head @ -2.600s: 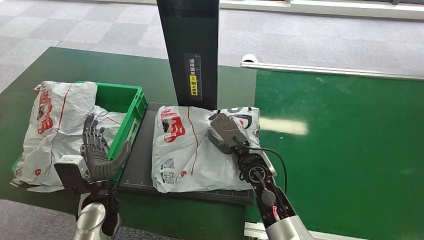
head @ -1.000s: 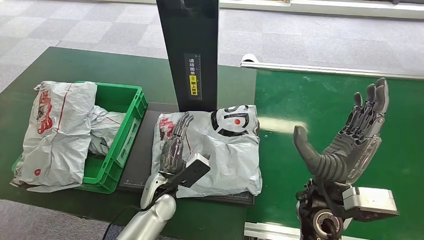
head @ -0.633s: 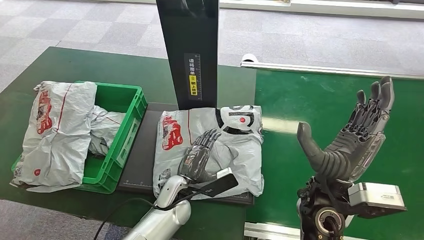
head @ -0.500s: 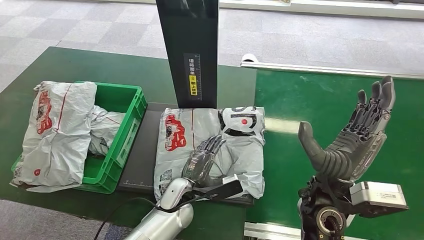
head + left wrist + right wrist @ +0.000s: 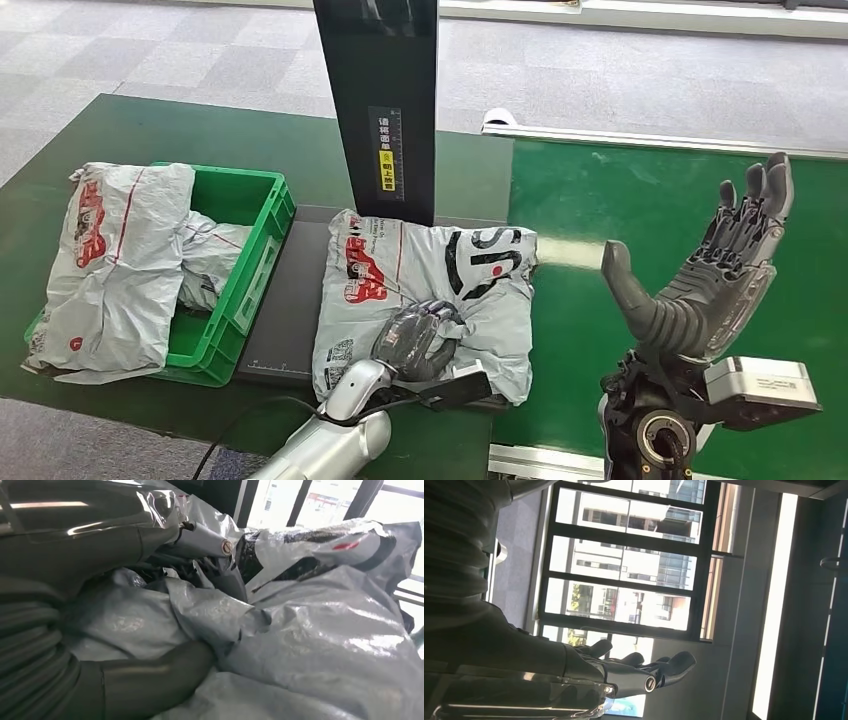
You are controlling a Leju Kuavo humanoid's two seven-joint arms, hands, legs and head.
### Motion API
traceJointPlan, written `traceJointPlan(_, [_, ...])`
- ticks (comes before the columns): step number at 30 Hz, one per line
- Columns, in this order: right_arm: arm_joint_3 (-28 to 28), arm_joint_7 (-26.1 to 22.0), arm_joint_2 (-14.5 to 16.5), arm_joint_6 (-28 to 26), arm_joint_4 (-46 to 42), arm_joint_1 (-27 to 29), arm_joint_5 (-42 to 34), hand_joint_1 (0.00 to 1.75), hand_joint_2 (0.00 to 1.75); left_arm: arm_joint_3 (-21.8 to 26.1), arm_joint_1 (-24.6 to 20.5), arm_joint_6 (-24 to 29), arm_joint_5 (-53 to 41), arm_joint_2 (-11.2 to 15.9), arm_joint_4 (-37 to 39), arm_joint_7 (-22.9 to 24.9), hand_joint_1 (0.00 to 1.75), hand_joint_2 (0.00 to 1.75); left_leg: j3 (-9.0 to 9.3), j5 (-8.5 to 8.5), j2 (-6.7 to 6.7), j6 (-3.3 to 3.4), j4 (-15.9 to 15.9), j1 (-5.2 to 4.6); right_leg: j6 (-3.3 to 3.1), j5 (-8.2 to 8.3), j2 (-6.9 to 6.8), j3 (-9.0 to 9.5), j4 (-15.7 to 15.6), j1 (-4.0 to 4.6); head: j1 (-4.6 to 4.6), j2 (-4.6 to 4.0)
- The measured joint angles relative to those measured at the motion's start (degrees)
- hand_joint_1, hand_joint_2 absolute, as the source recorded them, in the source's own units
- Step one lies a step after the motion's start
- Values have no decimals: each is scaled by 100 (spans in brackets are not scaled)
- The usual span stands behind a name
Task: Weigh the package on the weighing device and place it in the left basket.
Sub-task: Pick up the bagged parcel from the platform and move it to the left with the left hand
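Since half a second ago the left hand has curled its fingers into the near part of the crumpled grey plastic mail package with red and black print, bunching the film; before that it lay flat on it. The package has shifted slightly toward 3 o'clock and sits skewed on the flat black weighing platform. The left wrist view shows the film gathered between thumb and fingers. The right hand stays raised at 4 o'clock, palm open, fingers spread, grasping nothing. The black upright post at 12 o'clock carries a yellow label with small characters, unreadable. At 9 o'clock the green plastic basket holds other grey bags.
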Motion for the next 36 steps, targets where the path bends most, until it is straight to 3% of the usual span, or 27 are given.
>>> traceJointPlan(9, [-86, 4, 38, 12, 66, -65, 22, 0, 175, 335, 62, -68, 767, 4, -387, -594, 150, 175, -2, 0, -1, 0, 0, 0, 0, 0, 0, -1, 0, 0, 1, 0])
traceJointPlan(13, [-103, 7, 37, 0, 85, -68, 12, 0, 175, 401, 204, -45, 986, 55, -787, -706, 165, 175, -3, 0, 0, 0, 0, 0, 0, 0, 1, -3, 0, 0, 0, 0])
traceJointPlan(20, [-156, -3, 36, -46, 95, -62, 5, 0, 175, 422, 683, -47, 1198, 305, -2378, -631, 166, 175, -7, 0, 0, 0, -1, 1, 0, 0, 1, -9, 0, 1, 0, 0])
traceJointPlan(28, [-185, -5, 36, -49, 95, -62, 3, 0, 175, 421, 902, -36, 1224, 409, -2989, -639, 173, 175, -7, 0, 0, 0, 0, 0, 0, 0, 1, -9, 0, 0, 1, 0])
traceJointPlan(31, [-193, -9, 36, -92, 95, -50, 3, 0, 175, 423, 1021, 172, 1453, 445, -3295, -836, 175, 175, -7, 0, 2, 0, 0, 0, 0, 0, 2, -10, 0, 1, 0, 0])
traceJointPlan(36, [-244, -78, 30, -240, 95, 80, -19, 0, 175, 450, 1422, 858, 1546, 704, -4675, -997, 175, 175, -12, -2, 2, -2, -2, 3, -1, -1, 2, -16, 1, 4, 0, 0])
